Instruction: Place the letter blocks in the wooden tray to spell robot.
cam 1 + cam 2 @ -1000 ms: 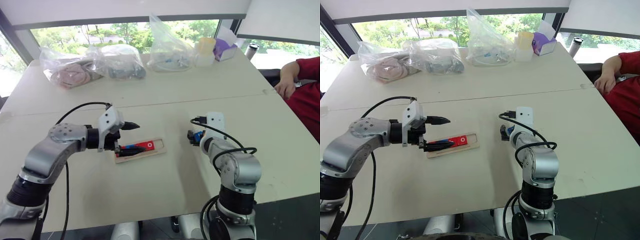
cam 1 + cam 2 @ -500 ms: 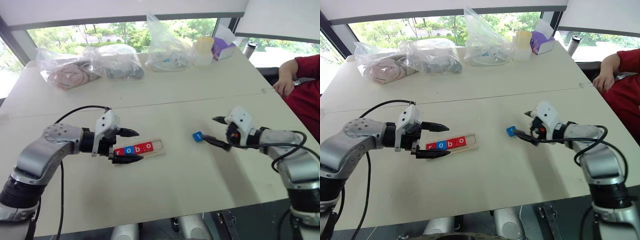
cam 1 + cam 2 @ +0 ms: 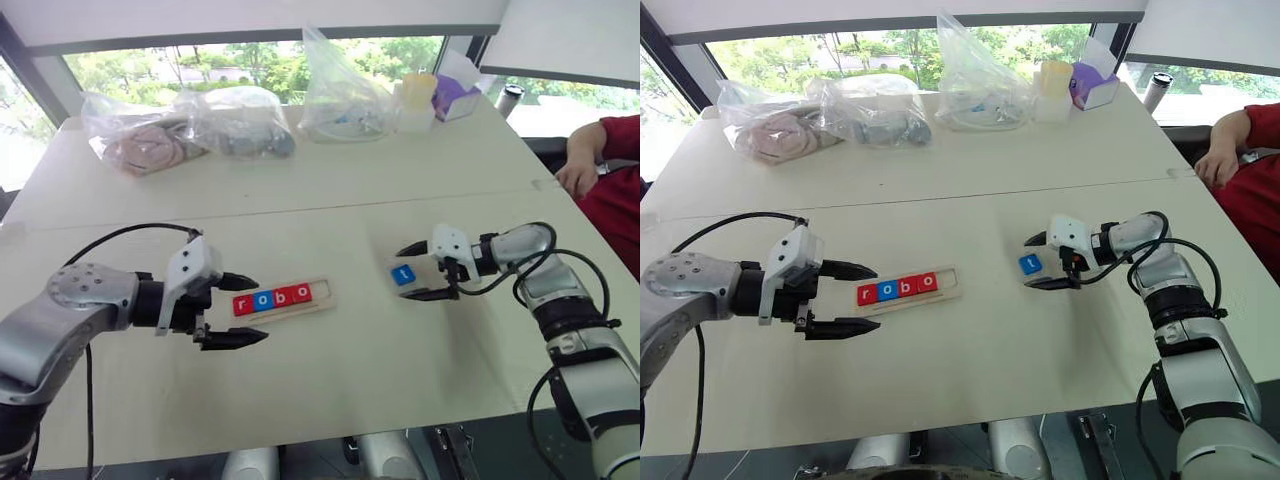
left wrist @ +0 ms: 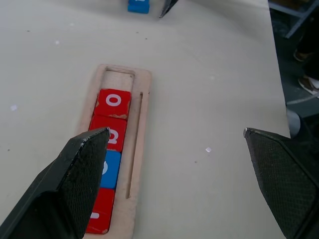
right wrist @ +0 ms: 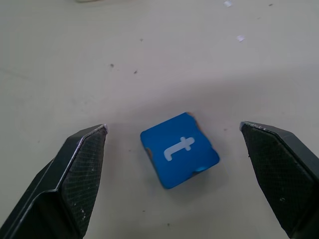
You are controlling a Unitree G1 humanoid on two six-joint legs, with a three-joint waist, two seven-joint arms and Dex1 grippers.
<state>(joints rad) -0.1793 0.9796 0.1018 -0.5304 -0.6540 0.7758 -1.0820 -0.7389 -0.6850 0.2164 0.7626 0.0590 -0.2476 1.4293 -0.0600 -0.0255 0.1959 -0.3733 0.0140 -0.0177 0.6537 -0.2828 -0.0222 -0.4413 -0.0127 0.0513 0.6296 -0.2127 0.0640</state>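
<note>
The long, shallow frame of pale wood – the wooden tray (image 3: 283,301) – lies flat on the cream table (image 3: 330,380), just ahead of the left gripper (image 3: 234,309). Four small flat square letter blocks sit in it in a row: a red r (image 3: 867,294), a blue o (image 3: 887,291), a red b (image 3: 907,287) and a red o (image 3: 928,283), each with a white lowercase letter. The tray's last slot, at the end farthest from the left gripper, is bare wood.

The left gripper's two black fingers stand wide apart and hold nothing; its tips are near the r end of the tray, not touching it.

The fifth tile, a blue square block with a white t (image 5: 179,149), lies flat on the table well apart from the tray, toward the right gripper (image 3: 415,270). It sits between that gripper's spread black fingers (image 5: 75,174), turned askew to them – with bare table showing on both sides, so nothing is gripped.
</note>
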